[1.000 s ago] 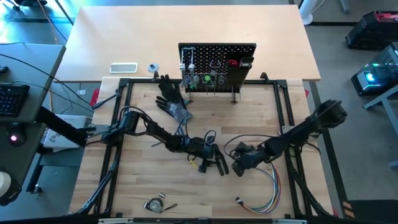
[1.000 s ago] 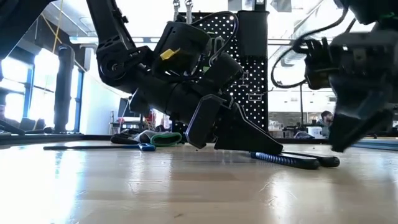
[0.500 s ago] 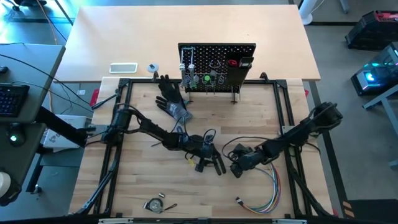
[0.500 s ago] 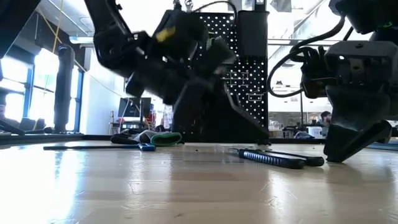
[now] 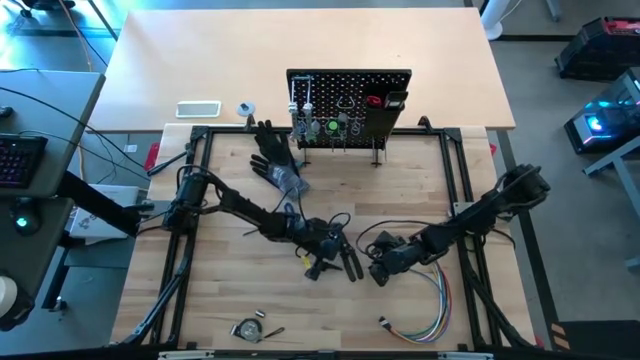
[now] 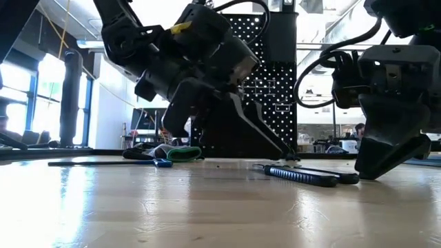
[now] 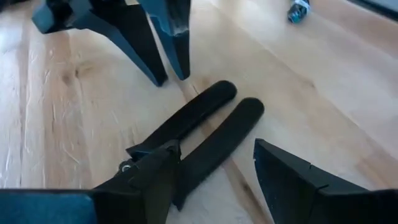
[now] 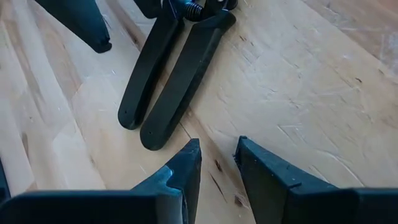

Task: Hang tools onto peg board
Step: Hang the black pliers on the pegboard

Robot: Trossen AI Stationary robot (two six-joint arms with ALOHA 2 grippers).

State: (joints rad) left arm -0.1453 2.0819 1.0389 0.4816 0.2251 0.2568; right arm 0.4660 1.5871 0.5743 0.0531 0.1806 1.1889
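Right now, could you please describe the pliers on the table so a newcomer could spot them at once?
Start at the peg board at the back of the table, then come toward the middle, where the left gripper and right gripper meet. The pliers lie flat between them, the only tool with two long, plain black handles.

Bright even light; low view backlit by windows, arms silhouetted.
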